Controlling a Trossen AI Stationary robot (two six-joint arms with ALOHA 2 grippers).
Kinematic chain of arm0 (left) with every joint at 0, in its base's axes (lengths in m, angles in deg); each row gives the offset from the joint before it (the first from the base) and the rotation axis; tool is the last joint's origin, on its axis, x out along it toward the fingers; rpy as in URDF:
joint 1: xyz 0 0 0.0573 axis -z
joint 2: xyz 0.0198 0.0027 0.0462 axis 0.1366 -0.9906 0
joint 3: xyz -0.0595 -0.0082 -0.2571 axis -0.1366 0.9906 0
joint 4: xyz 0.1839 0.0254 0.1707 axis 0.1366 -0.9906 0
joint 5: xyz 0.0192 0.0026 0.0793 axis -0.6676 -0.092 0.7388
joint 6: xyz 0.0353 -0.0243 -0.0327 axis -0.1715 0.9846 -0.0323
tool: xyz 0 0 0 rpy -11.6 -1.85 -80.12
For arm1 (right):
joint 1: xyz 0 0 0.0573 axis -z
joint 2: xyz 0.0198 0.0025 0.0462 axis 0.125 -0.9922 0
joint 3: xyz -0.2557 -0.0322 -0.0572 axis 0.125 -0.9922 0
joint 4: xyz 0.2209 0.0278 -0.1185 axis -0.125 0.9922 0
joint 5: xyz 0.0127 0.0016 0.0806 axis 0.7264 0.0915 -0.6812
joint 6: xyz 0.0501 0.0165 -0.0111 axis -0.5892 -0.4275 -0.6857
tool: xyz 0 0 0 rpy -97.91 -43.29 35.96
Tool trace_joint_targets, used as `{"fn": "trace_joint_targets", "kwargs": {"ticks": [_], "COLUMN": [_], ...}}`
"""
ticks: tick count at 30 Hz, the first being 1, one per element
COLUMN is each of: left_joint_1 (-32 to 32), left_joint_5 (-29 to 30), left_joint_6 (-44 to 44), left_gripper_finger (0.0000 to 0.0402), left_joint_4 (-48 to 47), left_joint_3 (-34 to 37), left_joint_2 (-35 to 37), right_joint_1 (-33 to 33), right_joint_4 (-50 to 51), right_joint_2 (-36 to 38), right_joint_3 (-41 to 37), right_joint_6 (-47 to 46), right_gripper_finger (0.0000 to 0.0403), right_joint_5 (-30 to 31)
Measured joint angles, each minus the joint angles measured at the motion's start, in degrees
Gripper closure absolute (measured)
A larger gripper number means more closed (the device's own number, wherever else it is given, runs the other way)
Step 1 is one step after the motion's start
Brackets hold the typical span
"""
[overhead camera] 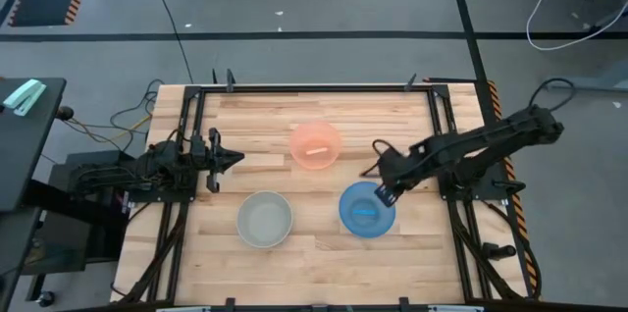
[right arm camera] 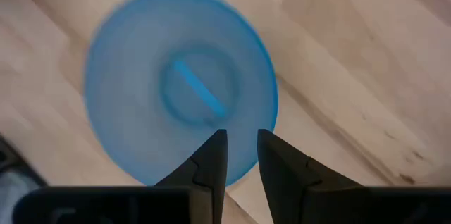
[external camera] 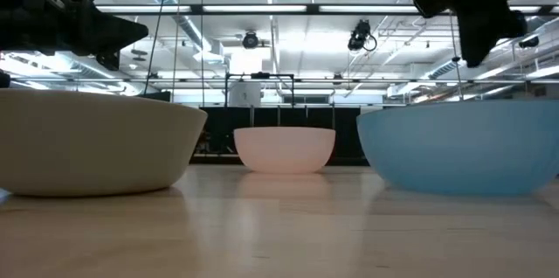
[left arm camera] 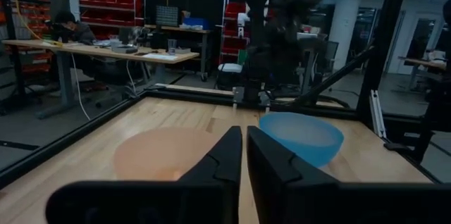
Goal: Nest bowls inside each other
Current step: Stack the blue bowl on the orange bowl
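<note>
blue bowl [overhead camera: 367, 211]: sits on the table [overhead camera: 324, 263], front-right. Nothing inside it but a little blue stick on its floor.
pink bowl [overhead camera: 315, 145]: farther back, mid table, apart from the other two.
grey-white bowl [overhead camera: 265, 220]: front-left, beside the blue one w/ a gap between.
nesting: none done yet, I think. All 3 bowls sit alone.
right gripper [right arm camera: 242, 155]: hangs over the near rim of the blue bowl, tips pointing down. Fingers only a little way apart, holding nothing.
left gripper [overhead camera: 234, 160]: waits raised at the left side, aimed across the table. Fingers pressed together, empty.
risk 1: gap btw the right fingers looks thin. If it comes down like that, a tip may land on top of the rim, not one finger each side, and the bowl could tip or skid.
risk 2: bowl looks light and smooth, so a bad pinch on the wall may let it slip or swing when lifted.
risk 3: grey-white bowl is near. A shoved blue bowl could bump it.
in the way: nothing sits btw the blue bowl and the other two. The black frame [overhead camera: 461, 135] runs round the table edge, near the right arm's base, not in the path.
room: a person [left arm camera: 70, 28] sits at a desk far behind the table, well away.
</note>
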Motion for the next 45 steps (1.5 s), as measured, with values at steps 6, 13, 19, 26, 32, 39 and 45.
{"fn": "trace_joint_targets", "kwargs": {"ticks": [6, 13, 19, 26, 32, 39, 45], "left_joint_1": [-0.01, 0.00, 0.00, -0.02, -0.01, -0.01, -0.02], "left_joint_5": [0.00, 0.00, 0.00, 0.00, 0.00, 0.00, -0.02], "left_joint_6": [0.00, 0.02, 0.02, 0.03, 0.05, 0.04, 0.07], "left_gripper_finger": [0.0370, 0.0378, 0.0369, 0.0369, 0.0376, 0.0367, 0.0370], "left_joint_4": [0.00, 0.00, 0.00, 0.00, 0.00, 0.00, -0.27], "left_joint_3": [0.00, 0.00, 0.00, 0.00, 0.00, 0.01, 0.01], "left_joint_2": [0.00, 0.00, 0.02, 0.00, 0.00, 0.00, 0.00], "right_joint_1": [-2.97, -2.64, -1.28, 1.32, 2.53, 2.53, 2.53], "right_joint_4": [0.34, 0.77, 1.26, 2.49, -2.59, -4.94, -5.56], "right_joint_2": [-6.11, -9.76, -10.23, -10.23, -10.23, -9.55, -9.07], "right_joint_3": [0.00, 0.00, 0.00, -1.46, -6.59, -6.57, -6.08], "right_joint_6": [-1.83, -1.66, -0.52, 0.76, 1.13, 1.17, 0.94], "right_gripper_finger": [0.0321, 0.0321, 0.0320, 0.0319, 0.0319, 0.0318, 0.0318], "right_joint_5": [0.09, 0.14, 0.51, 0.51, -2.23, -3.03, -3.15]}}
